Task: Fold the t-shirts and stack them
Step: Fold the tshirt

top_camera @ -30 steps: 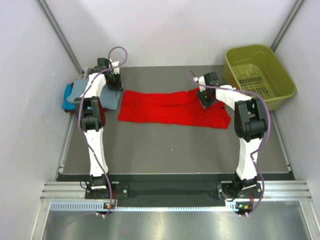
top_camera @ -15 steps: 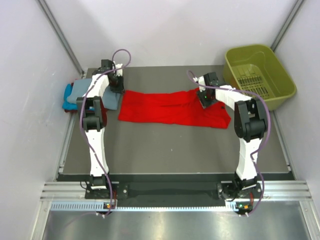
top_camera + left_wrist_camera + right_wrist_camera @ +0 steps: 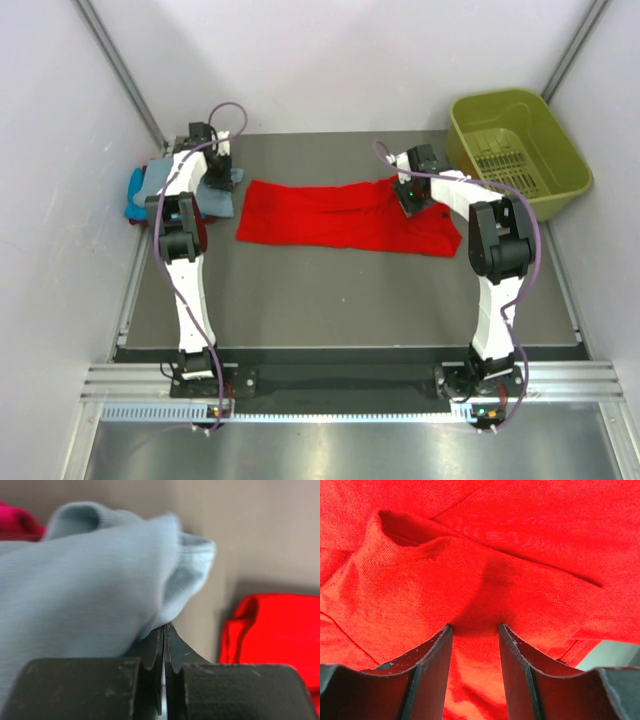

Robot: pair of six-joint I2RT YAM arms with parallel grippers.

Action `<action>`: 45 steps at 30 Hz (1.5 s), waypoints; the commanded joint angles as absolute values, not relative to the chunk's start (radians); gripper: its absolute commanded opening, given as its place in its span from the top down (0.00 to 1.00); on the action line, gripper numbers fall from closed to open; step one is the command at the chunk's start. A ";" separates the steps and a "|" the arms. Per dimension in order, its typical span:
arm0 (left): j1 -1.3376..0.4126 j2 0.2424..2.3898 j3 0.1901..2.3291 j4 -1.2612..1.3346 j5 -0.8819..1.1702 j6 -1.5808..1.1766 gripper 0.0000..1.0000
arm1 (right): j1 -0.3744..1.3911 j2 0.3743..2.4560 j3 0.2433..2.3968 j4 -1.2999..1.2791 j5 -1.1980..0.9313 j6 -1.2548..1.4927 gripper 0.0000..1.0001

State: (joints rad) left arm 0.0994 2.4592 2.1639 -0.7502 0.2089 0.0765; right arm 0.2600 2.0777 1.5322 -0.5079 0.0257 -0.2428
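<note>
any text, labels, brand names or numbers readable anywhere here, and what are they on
None: no readable text in any view.
red t-shirt: plain cloth, no print or label showing.
grey-blue t-shirt: plain, no tag visible.
olive-green basket: only moulded slots, no lettering.
Arm bases at the near edge: small marks and lights, too small to read.

two red t-shirts, one grey-blue t-shirt, seemingly one turquoise t-shirt, one olive-green basket, two grippers
</note>
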 commanded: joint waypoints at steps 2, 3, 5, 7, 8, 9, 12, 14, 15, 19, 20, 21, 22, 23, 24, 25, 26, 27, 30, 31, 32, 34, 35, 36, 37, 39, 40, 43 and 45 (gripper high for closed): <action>0.161 2.490 2.200 -0.729 0.095 0.113 1.00 | 0.279 2.051 1.523 -0.474 0.038 -0.249 0.57; 0.169 2.491 2.203 -0.729 0.084 0.120 1.00 | 0.281 2.048 1.522 -0.476 0.040 -0.250 0.57; 0.195 2.488 2.204 -0.729 0.084 0.121 1.00 | 0.282 2.048 1.517 -0.476 0.040 -0.250 0.57; 0.219 2.484 2.203 -0.729 0.077 0.127 1.00 | 0.282 2.045 1.516 -0.476 0.043 -0.252 0.57; 0.227 2.484 2.200 -0.730 0.077 0.135 1.00 | 0.284 2.043 1.517 -0.474 0.043 -0.253 0.57; 0.233 2.480 2.200 -0.732 0.072 0.138 1.00 | 0.284 2.043 1.516 -0.476 0.041 -0.253 0.57; 0.258 2.476 2.197 -0.729 0.064 0.141 1.00 | 0.285 2.043 1.516 -0.476 0.044 -0.253 0.57; 0.268 2.473 2.197 -0.726 0.054 0.144 1.00 | 0.288 2.045 1.517 -0.476 0.044 -0.253 0.57; 0.271 2.474 2.198 -0.726 0.055 0.146 1.00 | 0.290 2.046 1.519 -0.474 0.043 -0.253 0.57; 0.261 2.474 2.212 -0.733 0.101 0.161 1.00 | 0.296 2.049 1.523 -0.476 0.043 -0.253 0.57; 0.255 2.471 2.218 -0.742 0.130 0.176 1.00 | 0.295 2.052 1.525 -0.474 0.044 -0.253 0.57; 0.242 2.461 2.221 -0.749 0.156 0.186 1.00 | 0.296 2.052 1.526 -0.474 0.046 -0.253 0.57; 0.236 2.451 2.226 -0.758 0.188 0.196 1.00 | 0.298 2.051 1.526 -0.474 0.048 -0.255 0.57; 0.227 2.430 2.233 -0.794 0.224 0.222 0.93 | 0.296 2.051 1.525 -0.476 0.049 -0.255 0.57; 0.212 2.413 2.233 -0.810 0.324 0.236 0.73 | 0.296 2.049 1.522 -0.474 0.055 -0.256 0.57; 0.203 2.393 2.209 -0.816 0.362 0.239 0.36 | 0.296 2.048 1.522 -0.472 0.060 -0.256 0.57; 0.195 2.350 2.194 -0.808 0.395 0.235 0.02 | 0.298 2.045 1.520 -0.471 0.067 -0.256 0.57; 0.181 2.329 2.180 -0.799 0.426 0.227 0.01 | 0.296 2.042 1.520 -0.469 0.069 -0.255 0.57; 0.161 2.255 2.157 -0.764 0.466 0.169 0.01 | 0.298 2.030 1.535 -0.466 0.075 -0.249 0.56; 0.152 2.241 2.157 -0.756 0.460 0.161 0.01 | 0.298 2.025 1.549 -0.468 0.078 -0.247 0.56; 0.146 2.212 2.154 -0.726 0.453 0.140 0.01 | 0.296 2.016 1.557 -0.465 0.087 -0.245 0.56; 0.130 2.192 2.149 -0.695 0.449 0.111 0.01 | 0.293 2.005 1.580 -0.465 0.094 -0.238 0.55; 0.127 2.183 2.152 -0.684 0.459 0.089 0.01 | 0.291 1.996 1.588 -0.465 0.094 -0.236 0.55; 0.121 2.181 2.155 -0.674 0.460 0.077 0.01 | 0.287 1.991 1.592 -0.465 0.097 -0.227 0.55; 0.118 2.181 2.164 -0.672 0.465 0.068 0.01 | 0.281 1.988 1.600 -0.465 0.097 -0.222 0.55; 0.114 2.184 2.172 -0.679 0.502 0.043 0.01 | 0.273 1.976 1.614 -0.465 0.101 -0.210 0.55; 0.107 2.183 2.166 -0.684 0.509 0.034 0.01 | 0.268 1.970 1.615 -0.463 0.101 -0.209 0.55; 0.069 2.168 2.132 -0.739 0.522 0.067 0.01 | 0.258 1.948 1.603 -0.463 0.103 -0.203 0.55; 0.040 2.145 2.096 -0.756 0.509 0.098 0.01 | 0.252 1.934 1.589 -0.463 0.098 -0.201 0.55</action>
State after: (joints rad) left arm 0.0902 2.2074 2.1353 -0.7189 0.4793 0.0765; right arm 0.2668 2.0121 1.5604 -0.4931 0.0864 -0.2234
